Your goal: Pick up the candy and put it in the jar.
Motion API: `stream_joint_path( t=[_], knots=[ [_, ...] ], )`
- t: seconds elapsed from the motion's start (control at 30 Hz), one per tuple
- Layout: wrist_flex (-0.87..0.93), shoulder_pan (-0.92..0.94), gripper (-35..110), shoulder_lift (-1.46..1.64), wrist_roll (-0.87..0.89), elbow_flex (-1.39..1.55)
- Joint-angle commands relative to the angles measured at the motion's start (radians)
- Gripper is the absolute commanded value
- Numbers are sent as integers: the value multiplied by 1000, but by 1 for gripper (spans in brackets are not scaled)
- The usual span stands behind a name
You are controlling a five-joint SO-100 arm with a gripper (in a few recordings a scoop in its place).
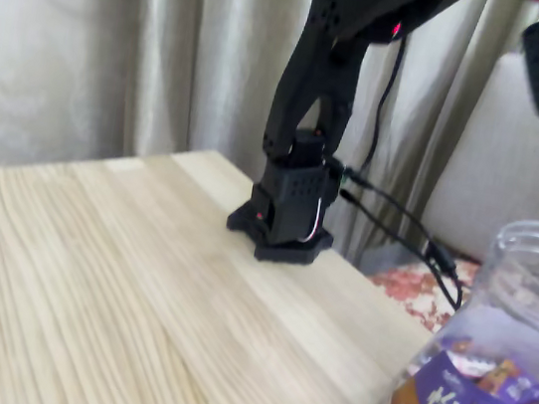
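Jar (493, 364) stands at table's (88, 277) five o'clock corner; arm (309, 97) arcs overhead. Gripper's grip state cannot be told, so progress stays unclear.

The jar (488, 363) was seen at the bottom right of the fixed view, standing upright on the wood. It was big and clear, with an open wide mouth. A purple and brown label with white characters was wrapped around it.

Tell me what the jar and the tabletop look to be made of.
The large clear wide-mouthed jar looks like glossy transparent plastic: wrapped sweets show through its wall above a purple and orange label. The pale tabletop looks like matte light wood, with long grain lines and plank seams; it could be veneer.
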Motion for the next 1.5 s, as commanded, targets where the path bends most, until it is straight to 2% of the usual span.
stream_joint_path(
  t=[0.0,0.2,0.23,0.3,0.47,0.73,0.93,1.07,1.33,1.47],
  knots=[
    [-6,9,28,35,-20,-34],
    [18,104,25,72,-44,-25],
    [38,141,21,74,-61,-37],
    [71,236,1,78,-109,-52],
    [107,531,0,106,-158,-117],
    [107,988,0,74,-84,-120],
    [107,1253,0,48,6,-100],
    [107,1359,0,55,66,-46],
    [94,1433,0,49,172,117],
    [-91,1448,0,149,173,407]
  ],
)
